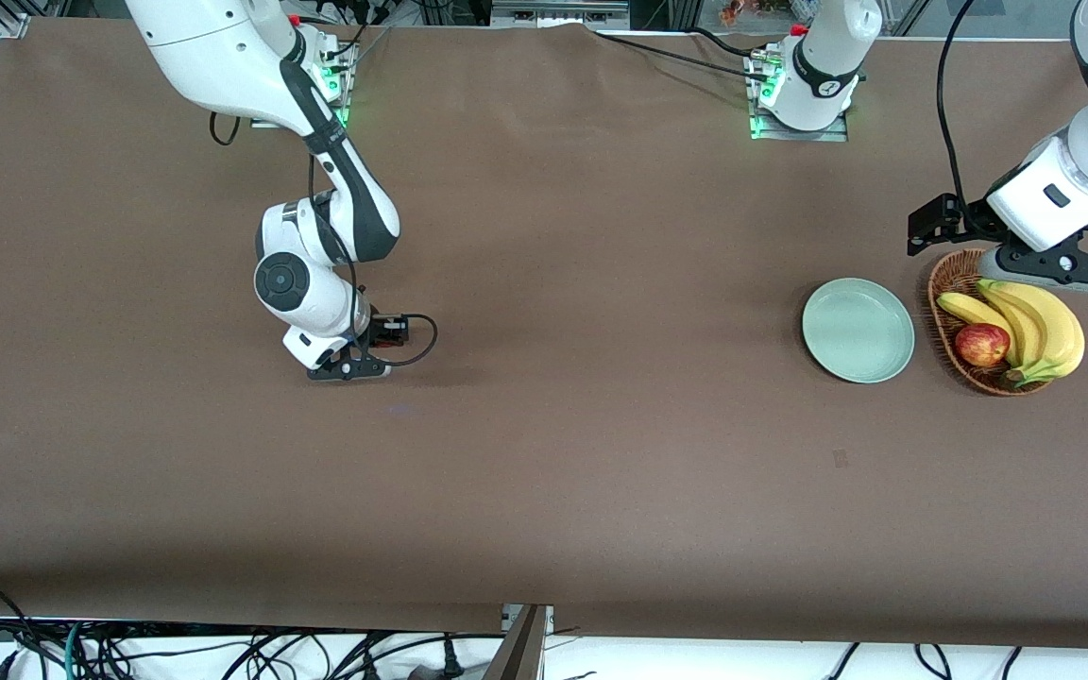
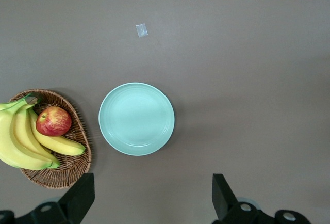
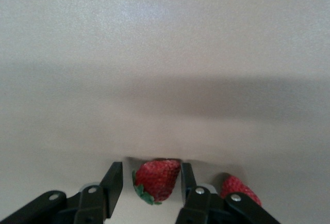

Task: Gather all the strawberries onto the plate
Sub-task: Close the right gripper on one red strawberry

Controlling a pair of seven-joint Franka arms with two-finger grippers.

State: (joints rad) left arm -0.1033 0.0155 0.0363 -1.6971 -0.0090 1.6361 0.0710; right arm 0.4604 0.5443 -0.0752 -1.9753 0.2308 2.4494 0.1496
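Note:
One strawberry (image 3: 157,180), red with a green cap, lies on the table between the fingers of my right gripper (image 3: 151,182). One finger (image 3: 186,178) touches it; a gap shows between it and the other finger. A second strawberry (image 3: 238,188) lies just beside, partly hidden by that finger. In the front view my right gripper (image 1: 351,369) is down at the table toward the right arm's end and covers both berries. The mint-green plate (image 1: 858,331) (image 2: 136,119) lies bare toward the left arm's end. My left gripper (image 1: 1059,272) (image 2: 153,203) hangs open over the basket.
A brown wicker basket (image 1: 952,283) (image 2: 72,164) beside the plate holds a bunch of bananas (image 1: 1040,331) (image 2: 23,141) and a red-yellow apple (image 1: 981,344) (image 2: 53,121). A small pale scrap (image 2: 141,30) lies on the brown cloth nearer to the front camera than the plate.

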